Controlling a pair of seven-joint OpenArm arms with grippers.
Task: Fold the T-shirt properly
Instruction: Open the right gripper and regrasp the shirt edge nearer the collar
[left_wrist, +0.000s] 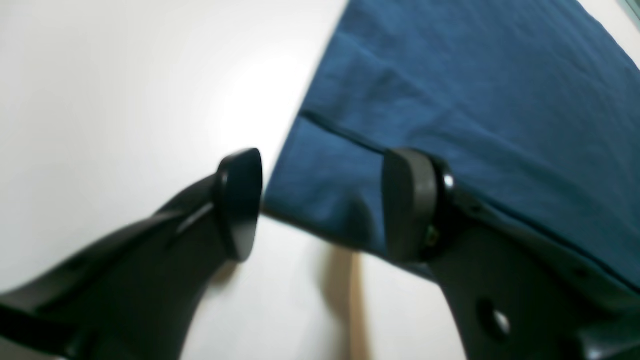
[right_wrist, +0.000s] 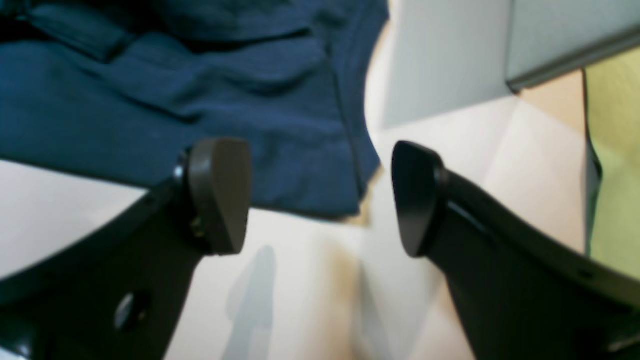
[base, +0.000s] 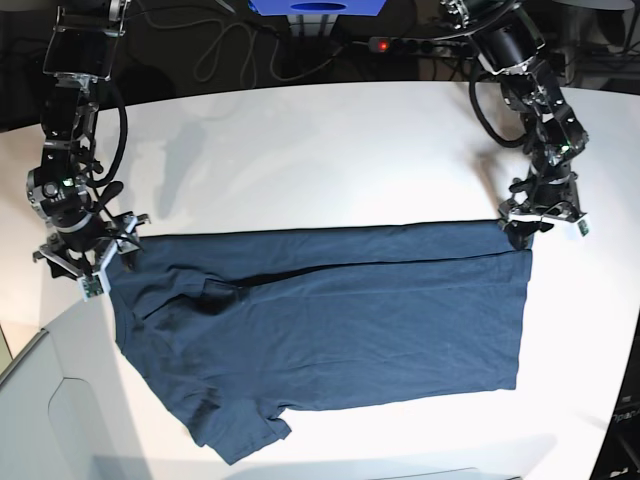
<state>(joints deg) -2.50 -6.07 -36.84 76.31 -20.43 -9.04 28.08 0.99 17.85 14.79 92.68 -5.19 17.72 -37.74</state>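
Observation:
The dark navy T-shirt (base: 340, 320) lies spread on the white table (base: 320, 150), a sleeve at the lower left, with folds near its left end. My left gripper (base: 528, 232) is at the shirt's upper right corner. In the left wrist view the gripper (left_wrist: 325, 205) is open, the hemmed corner (left_wrist: 350, 165) lies between the jaws, and one finger (left_wrist: 410, 205) is over the cloth. My right gripper (base: 100, 270) is at the shirt's upper left corner. In the right wrist view it (right_wrist: 317, 197) is open, with the shirt's corner (right_wrist: 310, 165) between the jaws.
Cables and a power strip (base: 400, 45) run along the table's far edge, with a blue object (base: 320, 8) behind. A white box-like edge (base: 60, 410) stands at the lower left, also in the right wrist view (right_wrist: 450, 60). The table's right edge is near the left gripper.

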